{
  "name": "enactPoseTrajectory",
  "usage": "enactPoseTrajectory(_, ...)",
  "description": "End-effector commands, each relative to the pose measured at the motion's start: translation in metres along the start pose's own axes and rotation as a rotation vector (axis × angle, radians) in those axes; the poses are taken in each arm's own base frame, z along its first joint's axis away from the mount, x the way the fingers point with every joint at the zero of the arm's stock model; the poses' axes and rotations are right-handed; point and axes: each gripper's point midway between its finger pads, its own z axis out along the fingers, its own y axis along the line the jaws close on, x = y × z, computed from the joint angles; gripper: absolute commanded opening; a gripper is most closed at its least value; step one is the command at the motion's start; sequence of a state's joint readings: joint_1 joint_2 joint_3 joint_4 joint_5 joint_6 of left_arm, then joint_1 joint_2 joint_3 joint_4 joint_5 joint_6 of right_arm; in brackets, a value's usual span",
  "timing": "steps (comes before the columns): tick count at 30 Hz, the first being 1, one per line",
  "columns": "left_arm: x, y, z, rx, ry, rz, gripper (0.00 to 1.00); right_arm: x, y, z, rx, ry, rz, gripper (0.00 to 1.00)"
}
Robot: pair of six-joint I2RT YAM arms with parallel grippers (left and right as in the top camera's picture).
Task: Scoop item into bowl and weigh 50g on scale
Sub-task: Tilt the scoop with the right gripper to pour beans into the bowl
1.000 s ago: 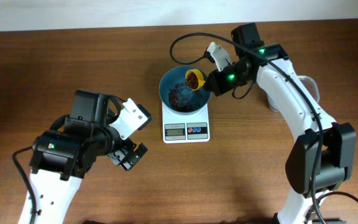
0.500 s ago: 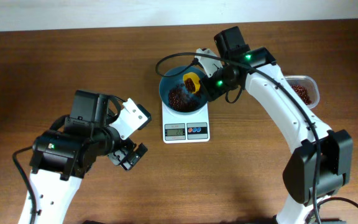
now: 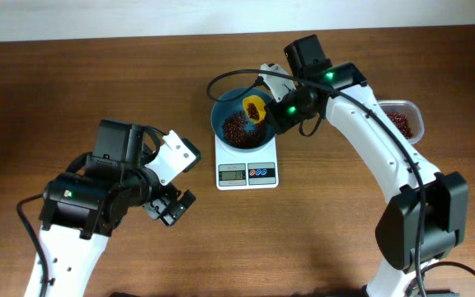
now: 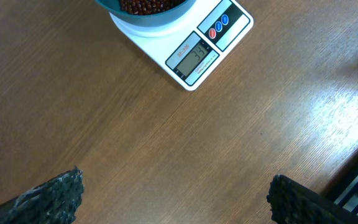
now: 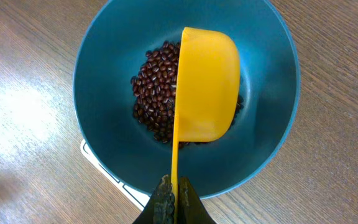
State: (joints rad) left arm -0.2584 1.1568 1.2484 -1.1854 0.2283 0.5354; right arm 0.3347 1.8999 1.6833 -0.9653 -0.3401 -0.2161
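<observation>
Left of the scale (image 3: 246, 169) and nearer the front edge, the left gripper (image 3: 171, 206) hangs over bare table (image 3: 97, 82), fingers (image 4: 55, 193) wide apart with nothing between them. The bowl (image 3: 219, 111) sits on the scale, beans (image 3: 236, 129) heaped in its bottom. Over the bowl a yellow scoop (image 5: 207, 81) is tipped on its side, its thin handle pinched by the right gripper (image 5: 173, 200). Well right of the scale, a clear tub (image 3: 417, 117) holds more beans.

Bare tabletop (image 3: 72, 82) lies open left of the scale (image 3: 246, 172) and in front of it. Over the bowl (image 3: 218, 124), the tipped yellow scoop (image 3: 255, 108) and right arm (image 3: 369, 124) block entry. A clear tub (image 3: 420, 122) stands at far right.
</observation>
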Motion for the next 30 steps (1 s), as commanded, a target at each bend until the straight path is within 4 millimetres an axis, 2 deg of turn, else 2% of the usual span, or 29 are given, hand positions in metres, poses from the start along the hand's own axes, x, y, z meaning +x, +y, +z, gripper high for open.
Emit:
enactPoseTrajectory(1,-0.004,0.004,-0.003,-0.009,-0.011,0.017,0.99,-0.015,0.01,-0.02,-0.007,-0.061,-0.029,0.04)
enactPoseTrajectory(13,-0.004,0.004,-0.003,-0.01,-0.01,0.017,0.99,-0.015,0.01,-0.02,-0.006,-0.062,-0.03,0.04)
enactPoseTrajectory(21,-0.004,0.004,-0.003,-0.009,-0.011,0.017,0.99,-0.013,0.0,-0.02,0.048,-0.051,-0.028,0.04)
enactPoseTrajectory(25,-0.004,0.004,-0.003,-0.01,-0.01,0.017,0.99,-0.021,0.003,-0.021,0.054,-0.074,-0.045,0.04)
enactPoseTrajectory(28,-0.004,0.004,-0.003,-0.01,-0.01,0.017,0.99,-0.024,-0.004,-0.02,0.117,-0.074,-0.057,0.04)
enactPoseTrajectory(30,-0.004,0.004,-0.003,-0.009,-0.011,0.017,0.99,-0.027,0.001,-0.021,0.122,-0.078,-0.071,0.04)
